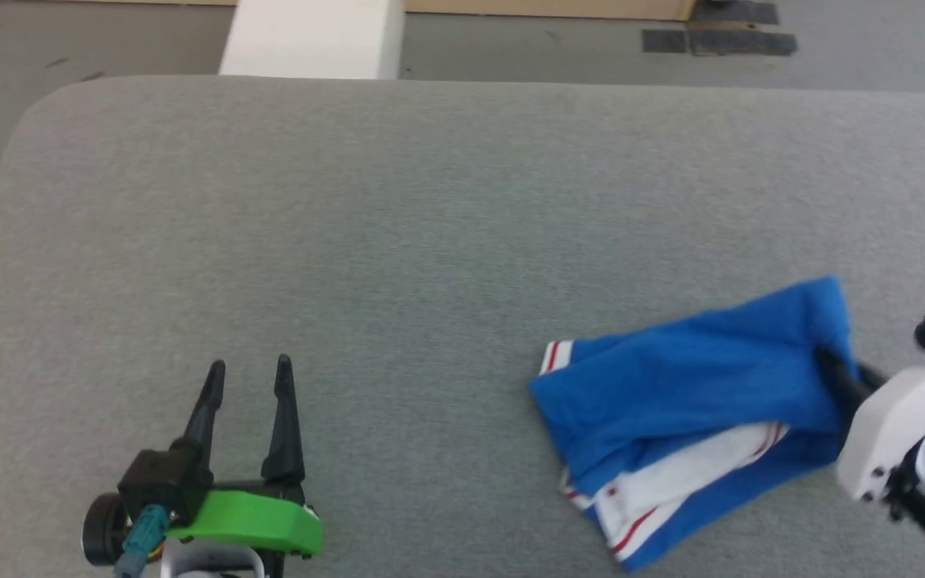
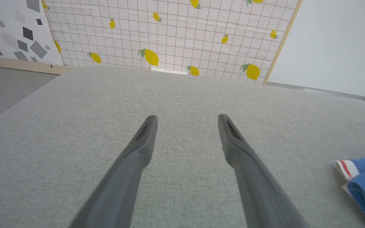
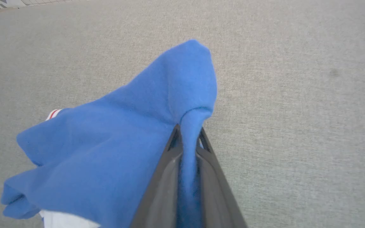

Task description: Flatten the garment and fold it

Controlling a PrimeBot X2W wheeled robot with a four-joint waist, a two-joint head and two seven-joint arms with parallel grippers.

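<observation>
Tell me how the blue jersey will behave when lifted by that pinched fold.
Probably floppy: the jersey lies crumpled and drapes softly where the right gripper pinches it. Likely light, as one thin fold tents up from that single pinch. It may unfurl unevenly, since its layers are folded over each other.

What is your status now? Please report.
Right gripper shut on crumpled royal-blue jersey T-shirt. Left gripper open, empty, apart from it. Nothing seen in the way.
</observation>
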